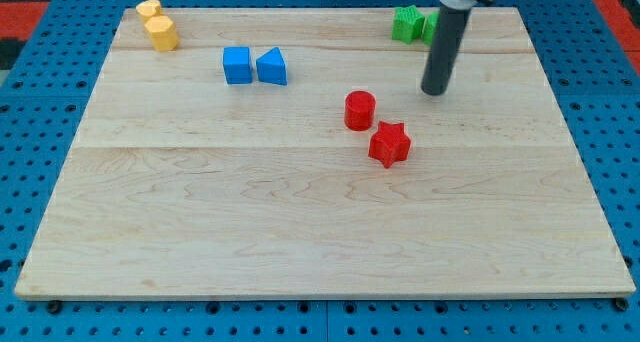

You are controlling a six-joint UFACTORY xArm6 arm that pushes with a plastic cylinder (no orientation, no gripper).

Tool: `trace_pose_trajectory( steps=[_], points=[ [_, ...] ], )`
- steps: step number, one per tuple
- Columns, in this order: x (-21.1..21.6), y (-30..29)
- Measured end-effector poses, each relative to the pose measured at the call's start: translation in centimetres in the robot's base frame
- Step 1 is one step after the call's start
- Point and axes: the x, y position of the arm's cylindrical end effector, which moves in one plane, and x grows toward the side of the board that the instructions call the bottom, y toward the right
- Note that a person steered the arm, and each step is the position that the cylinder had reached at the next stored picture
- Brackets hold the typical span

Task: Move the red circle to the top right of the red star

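Note:
The red circle (359, 110) stands near the board's middle, just up and left of the red star (389, 144), with a small gap between them. My tip (435, 90) rests on the board to the right of the red circle and above the red star, touching neither. The rod rises from it to the view's top edge.
A blue cube (237, 65) and a blue triangle (272, 67) sit side by side at the upper left. Two yellow blocks (157, 26) lie in the top left corner. Two green blocks (413, 25) sit at the top, behind the rod. The wooden board (300, 232) lies on a blue pegboard.

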Motion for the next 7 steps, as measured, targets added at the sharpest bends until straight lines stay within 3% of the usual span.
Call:
trace_pose_trajectory(
  steps=[2, 4, 5, 7],
  points=[
    [-0.2, -6.7],
    [1.1, -7.3],
    [1.4, -11.2],
    [7.1, -12.0]
  ],
)
